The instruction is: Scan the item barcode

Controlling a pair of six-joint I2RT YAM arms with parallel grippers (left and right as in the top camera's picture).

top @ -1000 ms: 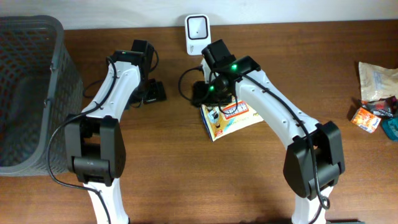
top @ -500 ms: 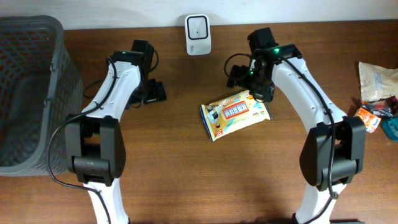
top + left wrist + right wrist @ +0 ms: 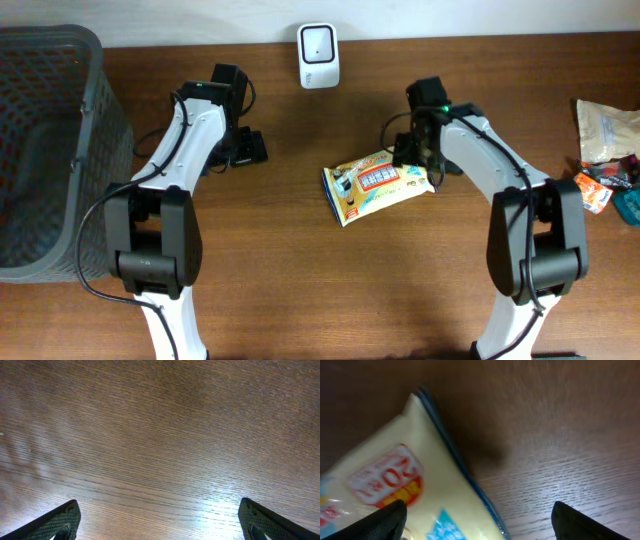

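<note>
The item, a yellow snack packet point(image 3: 375, 186) with red and blue print, lies flat on the wooden table, below and to the right of the white barcode scanner point(image 3: 318, 42) at the back edge. My right gripper point(image 3: 415, 163) hovers low over the packet's upper right end, open. In the right wrist view the packet's blue-edged corner point(image 3: 400, 477) reaches in between the spread fingertips of the right gripper point(image 3: 480, 522); nothing is gripped. My left gripper point(image 3: 246, 148) rests to the packet's left, open over bare wood, as the left wrist view of it point(image 3: 162, 522) shows. No barcode shows on the packet.
A dark mesh basket point(image 3: 50, 150) fills the table's left side. At the far right edge lie a pale pouch point(image 3: 603, 130) and small orange and teal packets point(image 3: 592, 190).
My right arm swung from the packet's upper left, near the scanner, across to its right end and then dropped closer to it. The packet shifted only slightly. The left arm stayed still.
</note>
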